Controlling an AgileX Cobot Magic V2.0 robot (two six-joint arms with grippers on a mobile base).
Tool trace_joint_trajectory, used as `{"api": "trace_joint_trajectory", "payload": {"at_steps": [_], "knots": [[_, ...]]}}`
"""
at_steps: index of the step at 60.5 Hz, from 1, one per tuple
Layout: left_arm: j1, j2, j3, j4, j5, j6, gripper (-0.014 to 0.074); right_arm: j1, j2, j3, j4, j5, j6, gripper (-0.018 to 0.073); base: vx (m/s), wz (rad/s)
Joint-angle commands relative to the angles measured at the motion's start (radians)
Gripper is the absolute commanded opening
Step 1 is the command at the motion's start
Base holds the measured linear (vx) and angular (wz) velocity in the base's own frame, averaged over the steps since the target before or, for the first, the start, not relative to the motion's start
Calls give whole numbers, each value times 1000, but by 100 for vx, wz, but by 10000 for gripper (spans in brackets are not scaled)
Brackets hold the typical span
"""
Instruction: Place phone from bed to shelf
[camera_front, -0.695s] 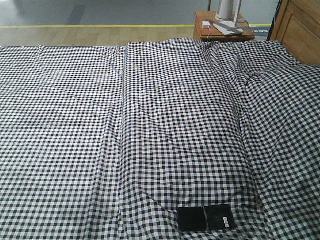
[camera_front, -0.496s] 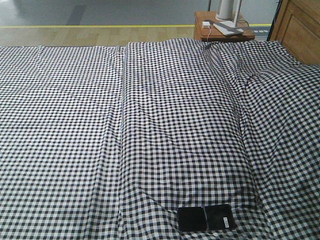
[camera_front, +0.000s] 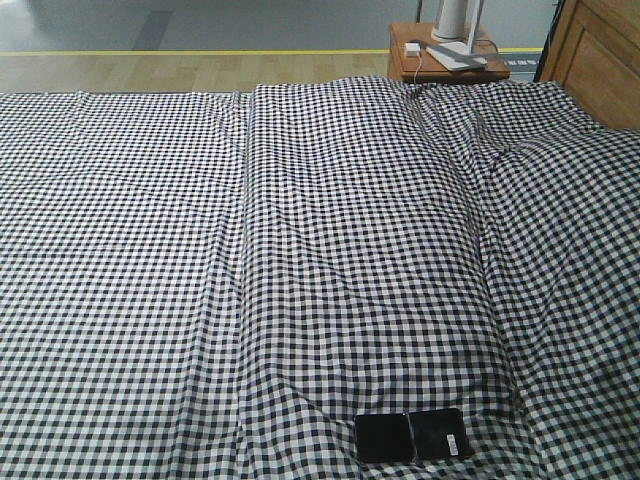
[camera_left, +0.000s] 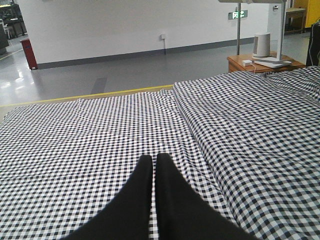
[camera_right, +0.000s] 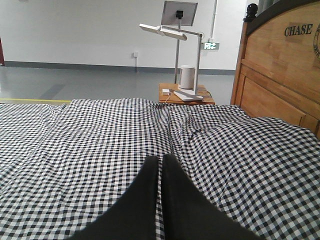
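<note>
**Before reaching for the phone at the bed's near edge**

The bed (camera_front: 300, 220) fills the front view, its checked sheet rumpled into long folds. The phone (camera_front: 413, 436) lies flat and unfolded at its near edge, right of centre, untouched; the shelf is in view. The left gripper (camera_left: 153, 159) and right gripper (camera_right: 160, 160) hover above the sheet, fingers pressed together, holding nothing. The right arm probably suits best: spread its fingers first, come down square, and pinch a thin edge, since soft bedding gives.

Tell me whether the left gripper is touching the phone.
Apart. Front view shows the phone alone on the bed, nothing on it; the left gripper, shut, has only bed beneath.
</note>
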Motion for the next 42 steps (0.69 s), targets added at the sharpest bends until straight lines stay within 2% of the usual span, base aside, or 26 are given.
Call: {"api": "trace_joint_trajectory", "payload": {"at_steps": [1,42], "knots": [[-2,-4,-26,-7,-67,-3,1,-3,-12,9,-10,-73,-4,-3,0,0],[-2,-4,-26,-7,-67,-3,1,-3,-12,9,-10,-119,-4,-3,0,0]]}}
